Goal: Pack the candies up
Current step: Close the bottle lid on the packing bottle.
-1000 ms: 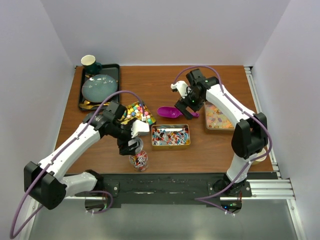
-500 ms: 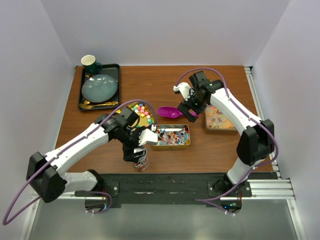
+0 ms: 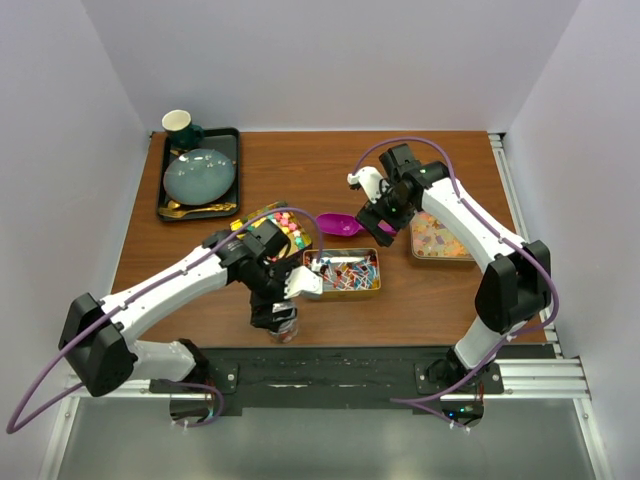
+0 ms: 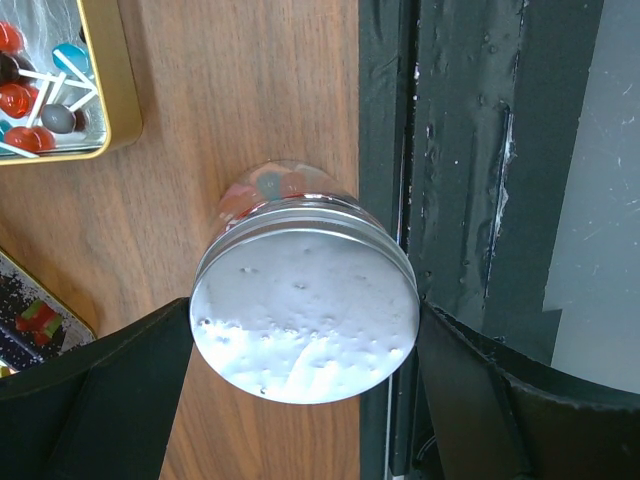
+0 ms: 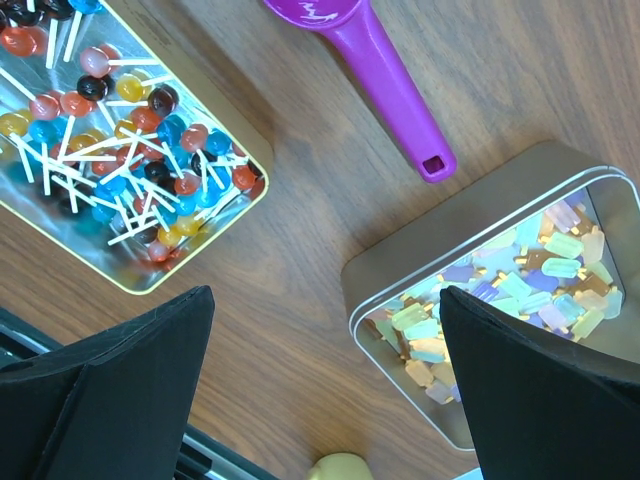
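A glass jar of candies [image 4: 265, 188] stands at the table's near edge, capped by a silver lid [image 4: 305, 315]. My left gripper [image 4: 305, 312] straddles the lid, both fingers pressed against its rim; in the top view it [image 3: 272, 312] covers most of the jar. A gold tin of lollipops [image 3: 342, 272] [image 5: 110, 130], a tin of multicolour chunky candies [image 3: 285, 222] and a tin of pastel candies [image 3: 437, 237] [image 5: 520, 280] lie open. My right gripper [image 3: 385, 218] [image 5: 327, 295] hangs open above bare wood between the lollipop and pastel tins.
A purple scoop [image 3: 338, 224] [image 5: 380, 70] lies between the tins, handle toward the right arm. A black tray [image 3: 230, 140] at the back left holds a teal plate [image 3: 200, 175] and a cup [image 3: 178, 125]. The black rail [image 4: 450, 200] runs right beside the jar.
My left arm has swung right and toward the near edge, turning over the jar and now covering it. The right gripper barely moved.
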Controlling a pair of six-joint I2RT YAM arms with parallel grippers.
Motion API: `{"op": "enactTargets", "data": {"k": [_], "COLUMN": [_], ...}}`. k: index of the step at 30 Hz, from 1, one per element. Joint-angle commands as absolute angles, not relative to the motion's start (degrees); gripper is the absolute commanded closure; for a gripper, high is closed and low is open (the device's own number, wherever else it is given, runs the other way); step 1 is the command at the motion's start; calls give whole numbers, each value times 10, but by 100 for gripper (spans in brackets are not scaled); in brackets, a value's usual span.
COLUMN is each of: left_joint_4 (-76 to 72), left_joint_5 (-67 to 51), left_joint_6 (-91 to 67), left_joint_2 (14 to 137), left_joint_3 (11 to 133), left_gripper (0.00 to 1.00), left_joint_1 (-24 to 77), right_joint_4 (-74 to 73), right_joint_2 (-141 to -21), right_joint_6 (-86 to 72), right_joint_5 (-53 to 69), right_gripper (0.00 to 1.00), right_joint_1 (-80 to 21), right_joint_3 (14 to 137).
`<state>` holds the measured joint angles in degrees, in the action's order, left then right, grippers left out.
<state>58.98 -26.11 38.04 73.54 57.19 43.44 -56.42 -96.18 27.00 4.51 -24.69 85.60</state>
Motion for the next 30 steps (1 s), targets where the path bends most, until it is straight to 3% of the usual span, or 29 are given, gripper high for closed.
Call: {"op": "enactTargets", "data": {"k": [1,8,12,23,28,30], "left_joint_4": [584,567,567,595,606,588], "left_joint_5": [-251,-208,-214,-248,-270,-241], "left_joint_6": [365,345,341,327,336,316], "left_joint_2": [740,748,751,676,607,582], "left_joint_3": [589,605,613,610,576,570], "left_gripper": [10,8,0,0,0,0], "left_joint_1": [446,459,462,429,380,351], "right_joint_4": [-564,-564,-562,-590,-638,-683], "right_joint_2": [-953,-958,-959,-952,-961,-973], "right_joint_6": [268,269,269,275,288,307], "right_joint_5": [65,74,77,79,188,306], "right_gripper": [1,1,1,1,1,6], "right_joint_1": [-248,-247,-248,-248,-248,-250], "right_joint_3": [869,871,867,895,944,981]}}
